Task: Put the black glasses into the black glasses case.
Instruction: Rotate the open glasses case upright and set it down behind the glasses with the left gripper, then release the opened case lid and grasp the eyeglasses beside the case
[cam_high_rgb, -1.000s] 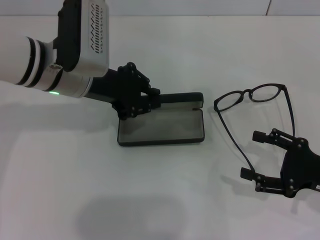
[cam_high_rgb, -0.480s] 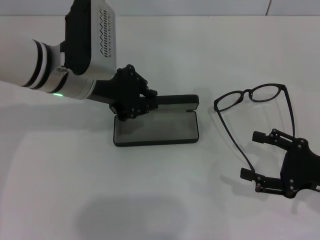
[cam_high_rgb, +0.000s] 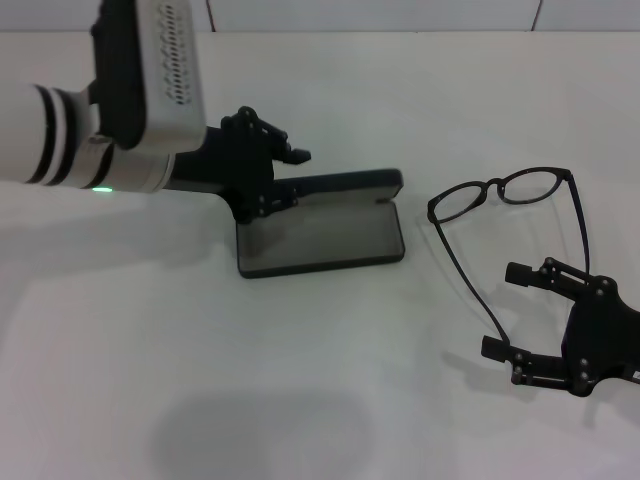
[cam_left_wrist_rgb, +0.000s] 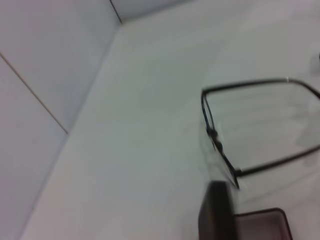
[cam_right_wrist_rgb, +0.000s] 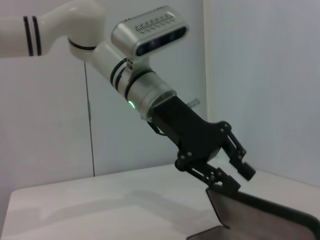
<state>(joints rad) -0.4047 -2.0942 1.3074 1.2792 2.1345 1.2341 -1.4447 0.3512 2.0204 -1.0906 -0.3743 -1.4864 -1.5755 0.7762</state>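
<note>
The left arm reaches in from the left side, wrist angled downward, and the left gripper (cam_high_rgb: 283, 178) has its jaws only slightly apart. The right gripper (cam_high_rgb: 512, 311) sits low at the right, jaws wide open and pointing left.

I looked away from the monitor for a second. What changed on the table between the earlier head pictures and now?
The left gripper turned and lifted a little at the lid of the black glasses case. The case slid toward the robot's left, then back a bit, and now lies slightly skewed, lid still raised. The black glasses did not move, and the right gripper stayed open beside their temple arms, not touching them.
</note>
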